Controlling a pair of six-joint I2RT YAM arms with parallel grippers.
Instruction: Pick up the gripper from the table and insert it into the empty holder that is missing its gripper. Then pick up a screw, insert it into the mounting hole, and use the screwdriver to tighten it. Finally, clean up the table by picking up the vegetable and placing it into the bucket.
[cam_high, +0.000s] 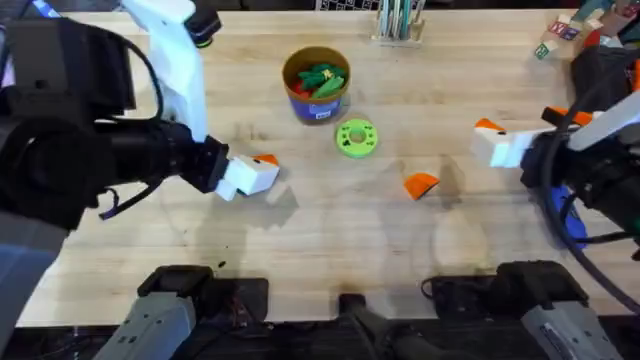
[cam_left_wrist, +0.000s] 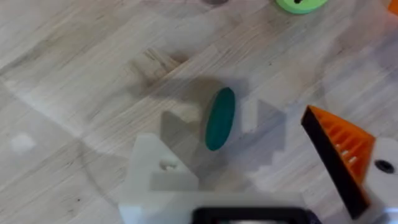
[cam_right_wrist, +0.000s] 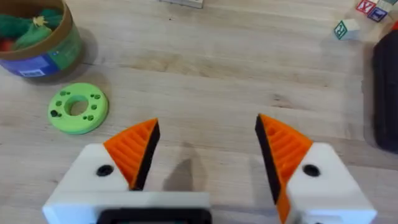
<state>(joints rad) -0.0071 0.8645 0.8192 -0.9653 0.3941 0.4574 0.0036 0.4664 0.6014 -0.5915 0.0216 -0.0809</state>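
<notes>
Here the loose orange gripper (cam_high: 421, 185) lies on the wooden table (cam_high: 330, 250) right of centre, near the right gripper (cam_high: 490, 140) and well apart from the left gripper (cam_high: 250, 175). The right one gapes wide and empty. Below the left gripper, open and missing one pad, lies the dark green vegetable (cam_left_wrist: 220, 118).

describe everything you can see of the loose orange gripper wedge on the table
The gripper is a small orange wedge, plastic by its look, with no white base joined to it. It lies on the bare wooden table, right of centre, casting a faint shadow. Nothing touches it: the lime-green disc sits apart, up and to its left, and the right gripper hovers off to its right. Its ribbed face cannot be made out in the overhead view.
</notes>
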